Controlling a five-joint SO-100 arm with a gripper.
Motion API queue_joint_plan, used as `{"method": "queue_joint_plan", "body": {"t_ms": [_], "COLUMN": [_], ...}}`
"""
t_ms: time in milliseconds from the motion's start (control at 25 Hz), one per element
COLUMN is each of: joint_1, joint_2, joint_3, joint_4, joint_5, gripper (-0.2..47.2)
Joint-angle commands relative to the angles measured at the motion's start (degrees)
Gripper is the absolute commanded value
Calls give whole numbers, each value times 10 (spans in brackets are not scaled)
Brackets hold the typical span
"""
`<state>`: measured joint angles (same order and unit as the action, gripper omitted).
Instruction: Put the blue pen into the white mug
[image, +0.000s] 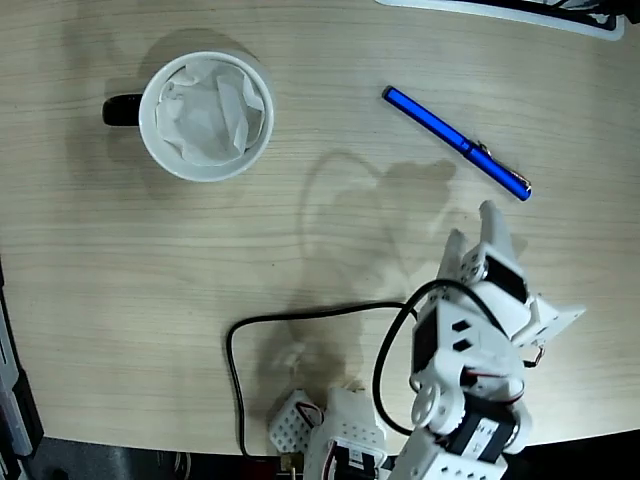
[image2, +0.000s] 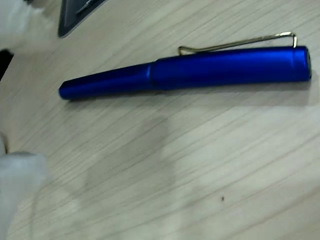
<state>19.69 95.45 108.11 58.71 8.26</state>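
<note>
— Where's the end effector (image: 487, 228) right now?

— Low on the worktop (image: 330, 240) in the fixed view, white fingers aimed up the picture toward the blue pen (image: 456, 142), short of it and holding nothing. Whether the fingers are spread or pressed together, I can't tell; the wrist view shows only a white blur at the lower left edge.

— And the pen?

— Flat on the wood, well apart from the white mug (image: 206, 116), which sits far left with crumpled paper inside and its black handle pointing left. The pen's long axis runs diagonally, upper left to lower right, with the clip end lower right, nearest the arm.

— How would it handle?

— Light, stiff and glossy, I'd guess, so likely to slip or roll. I'd pinch across the thicker cap section in the wrist view (image2: 200, 72), beside the gold clip (image2: 237, 43), fingers square to the barrel.
</note>
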Motion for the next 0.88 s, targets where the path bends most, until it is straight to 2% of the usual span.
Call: {"method": "queue_joint_plan", "body": {"t_ms": [0,240,840], "joint_1": [18,33,59], "joint_2": [-29,-131,-277], "joint_3": [-58,-146,-254], "joint_4": [10,21,22], "joint_5": [26,53,51], "gripper": [160,156,153]}}
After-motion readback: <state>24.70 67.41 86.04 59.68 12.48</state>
